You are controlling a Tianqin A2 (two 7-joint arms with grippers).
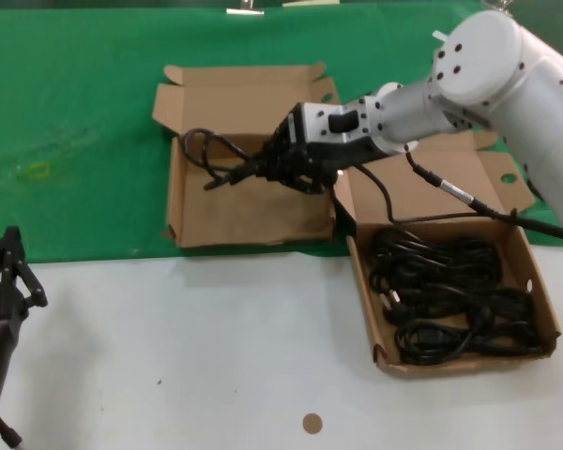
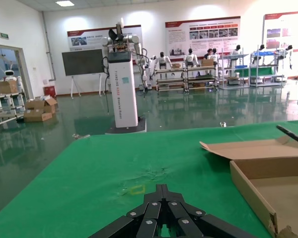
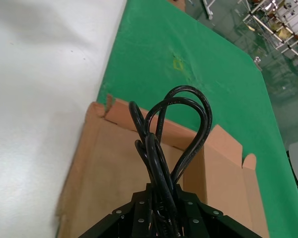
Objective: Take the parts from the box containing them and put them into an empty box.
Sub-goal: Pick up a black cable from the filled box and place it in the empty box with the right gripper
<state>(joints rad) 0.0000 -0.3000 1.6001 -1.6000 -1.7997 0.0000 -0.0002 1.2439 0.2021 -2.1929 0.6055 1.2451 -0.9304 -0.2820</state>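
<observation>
The left gripper (image 1: 5,267) waits at the near left edge of the white desk (image 1: 197,356), its fingers drawn together on nothing, pointing toward the green cloth (image 1: 75,103) beyond. To the near right sits the full box (image 1: 383,354), straddling the white surface and the cloth, with black cable bundles (image 1: 450,300) coiled side by side across its floor and its lid folded back on the far side. Farther off and left of it, on the cloth, lies the empty box (image 1: 183,211), its floor bare and its lid open behind. Over this box, near its right side, hangs the right gripper (image 1: 286,161), its arm reaching in from the right. It is clamped on one cable bundle (image 1: 216,155), whose loops stick out leftward above the box floor, not clearly touching it.
</observation>
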